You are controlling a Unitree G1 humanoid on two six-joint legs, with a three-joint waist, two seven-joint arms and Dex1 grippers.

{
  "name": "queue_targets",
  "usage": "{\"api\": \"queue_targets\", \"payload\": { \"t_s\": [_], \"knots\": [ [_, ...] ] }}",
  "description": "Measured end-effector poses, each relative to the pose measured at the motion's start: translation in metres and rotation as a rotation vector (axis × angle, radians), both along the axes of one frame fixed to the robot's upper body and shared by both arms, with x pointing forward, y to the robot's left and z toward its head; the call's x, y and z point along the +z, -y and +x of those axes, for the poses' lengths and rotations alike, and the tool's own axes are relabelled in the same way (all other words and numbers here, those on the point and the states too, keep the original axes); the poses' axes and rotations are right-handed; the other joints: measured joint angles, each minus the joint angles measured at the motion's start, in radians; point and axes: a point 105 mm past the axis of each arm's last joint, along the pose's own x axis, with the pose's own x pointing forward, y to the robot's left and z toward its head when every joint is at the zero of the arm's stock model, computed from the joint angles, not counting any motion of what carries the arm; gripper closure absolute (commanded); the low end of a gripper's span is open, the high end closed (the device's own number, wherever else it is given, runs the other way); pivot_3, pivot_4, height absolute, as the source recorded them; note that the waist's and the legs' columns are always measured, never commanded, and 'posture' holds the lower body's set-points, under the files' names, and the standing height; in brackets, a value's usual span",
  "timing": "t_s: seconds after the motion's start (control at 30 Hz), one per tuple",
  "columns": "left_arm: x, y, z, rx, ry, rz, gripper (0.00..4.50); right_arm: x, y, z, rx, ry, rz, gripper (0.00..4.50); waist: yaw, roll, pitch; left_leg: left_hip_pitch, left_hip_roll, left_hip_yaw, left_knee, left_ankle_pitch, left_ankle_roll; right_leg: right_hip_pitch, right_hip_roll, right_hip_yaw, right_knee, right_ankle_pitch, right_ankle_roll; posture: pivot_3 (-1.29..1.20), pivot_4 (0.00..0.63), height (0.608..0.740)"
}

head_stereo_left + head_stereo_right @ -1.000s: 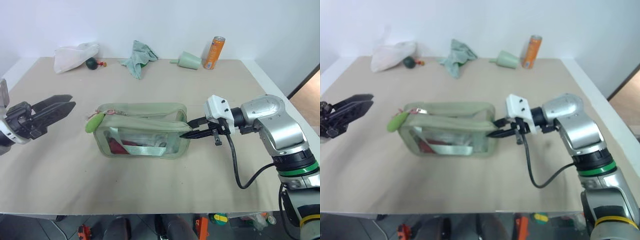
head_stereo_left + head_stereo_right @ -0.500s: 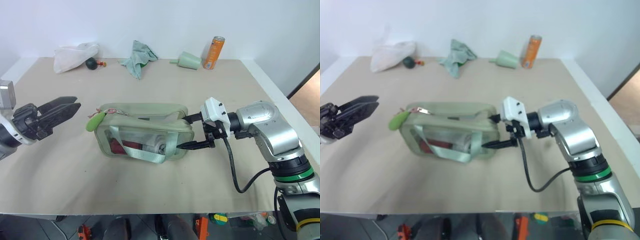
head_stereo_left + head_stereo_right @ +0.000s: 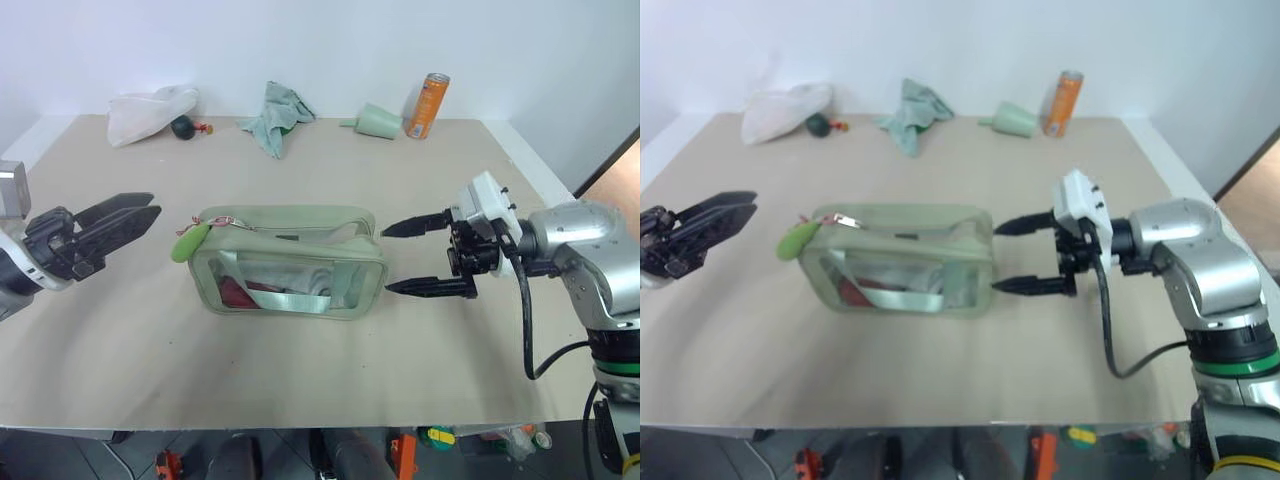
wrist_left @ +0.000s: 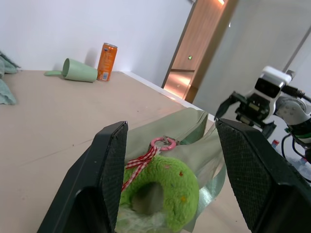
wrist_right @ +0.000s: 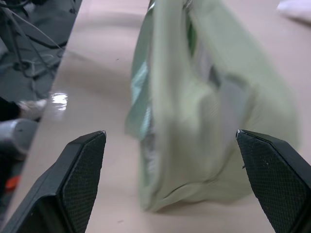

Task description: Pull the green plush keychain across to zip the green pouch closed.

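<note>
The pouch [image 3: 288, 262] lies mid-counter [image 3: 420, 370], with the keychain [image 3: 187, 243] at its left end. The right tool [image 3: 410, 257] sits just off the pouch's right end, jaws spread wide, holding nothing. The left tool [image 3: 128, 216] hovers left of the keychain, partly open and empty.

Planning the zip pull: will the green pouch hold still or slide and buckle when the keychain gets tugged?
Likely buckles: the green pouch is soft fabric with a sagging top edge. Probably slides too, since it sits loose on smooth table paper and the open right hand is clear of it. The green plush keychain looks squashy.
</note>
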Motion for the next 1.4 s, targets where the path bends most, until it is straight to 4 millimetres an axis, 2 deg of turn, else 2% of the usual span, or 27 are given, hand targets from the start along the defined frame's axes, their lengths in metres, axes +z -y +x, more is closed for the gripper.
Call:
{"api": "queue_targets", "payload": {
  "t_s": [0.2,0.33,0.5,0.53,0.57,0.93,1.1,1.17,1.27,1.33,1.4],
  "knots": [
    [0.020,0.026,-0.013,-0.162,0.078,0.064,1.49,-0.010,0.004,-0.007,-0.070,-0.015,-0.002,0.07,-0.001,0.000,0.000,0.000,-0.001,0.001,0.001,0.000,0.000,0.001,0.000,0.001,0.000,0.001,0.001,0.00,0.150,0.740],
    [0.012,0.043,-0.020,-0.270,0.065,0.132,1.49,-0.016,-0.001,-0.004,-0.097,-0.006,-0.003,0.07,-0.002,0.000,0.000,0.001,0.000,0.001,0.000,0.000,0.000,0.000,0.000,0.002,0.000,0.001,0.001,0.00,0.150,0.740],
    [0.003,0.050,-0.021,-0.321,0.042,0.167,1.49,-0.025,-0.006,-0.002,-0.107,-0.017,-0.006,0.07,-0.002,0.000,0.000,0.000,0.000,0.000,0.000,0.000,0.000,0.000,0.001,0.002,0.000,0.001,0.001,0.00,0.150,0.740],
    [0.002,0.051,-0.021,-0.323,0.038,0.171,1.49,-0.026,-0.007,-0.001,-0.109,-0.015,-0.004,0.58,-0.002,0.000,0.000,0.000,-0.001,0.000,0.000,0.000,0.000,0.000,0.001,0.002,0.000,0.000,0.001,0.00,0.150,0.740],
    [0.001,0.051,-0.021,-0.323,0.036,0.174,1.49,-0.026,-0.008,-0.001,-0.107,-0.012,-0.002,0.74,-0.002,0.000,0.000,0.000,-0.001,0.001,0.000,0.000,0.000,0.000,0.001,0.002,0.000,0.000,0.001,0.00,0.150,0.740],
    [0.002,0.044,-0.017,-0.274,0.034,0.135,1.49,-0.030,-0.009,0.005,-0.115,0.039,-0.011,4.47,-0.002,0.000,0.000,0.000,0.000,0.000,0.000,0.000,0.000,0.000,0.001,0.002,0.000,0.000,0.001,0.00,0.150,0.740],
    [0.010,0.018,-0.004,-0.130,0.033,0.008,1.49,-0.031,-0.008,0.006,-0.109,0.040,-0.008,4.47,-0.002,0.000,0.000,0.000,0.000,0.000,0.000,0.000,0.000,0.000,0.001,0.001,0.000,0.000,0.001,0.00,0.150,0.740],
    [0.012,-0.004,0.006,-0.012,0.013,-0.056,1.49,-0.033,-0.008,0.008,-0.111,0.046,-0.019,4.47,-0.002,0.000,0.000,0.001,0.000,0.000,0.000,0.000,0.000,0.000,0.001,0.002,0.000,0.000,0.001,0.00,0.150,0.740],
    [-0.004,-0.019,0.007,0.057,-0.054,-0.058,1.49,-0.033,-0.009,0.009,-0.113,0.059,-0.030,4.47,-0.003,0.000,0.000,0.001,0.000,0.001,0.000,0.000,0.000,0.000,0.001,0.002,0.000,0.000,0.001,0.00,0.150,0.740],
    [-0.018,-0.023,0.006,0.075,-0.107,-0.053,1.49,-0.034,-0.009,0.010,-0.115,0.064,-0.031,4.47,-0.003,0.000,0.000,0.001,0.000,0.001,0.000,0.000,0.000,0.000,0.001,0.002,0.000,0.000,0.001,0.00,0.150,0.740],
    [-0.023,-0.025,0.005,0.079,-0.129,-0.053,1.49,-0.035,-0.009,0.011,-0.121,0.069,-0.034,4.47,-0.002,-0.001,0.000,0.001,0.001,0.001,0.000,0.000,0.000,0.000,0.001,0.001,0.000,0.000,0.001,0.00,0.150,0.740]
  ]
}}
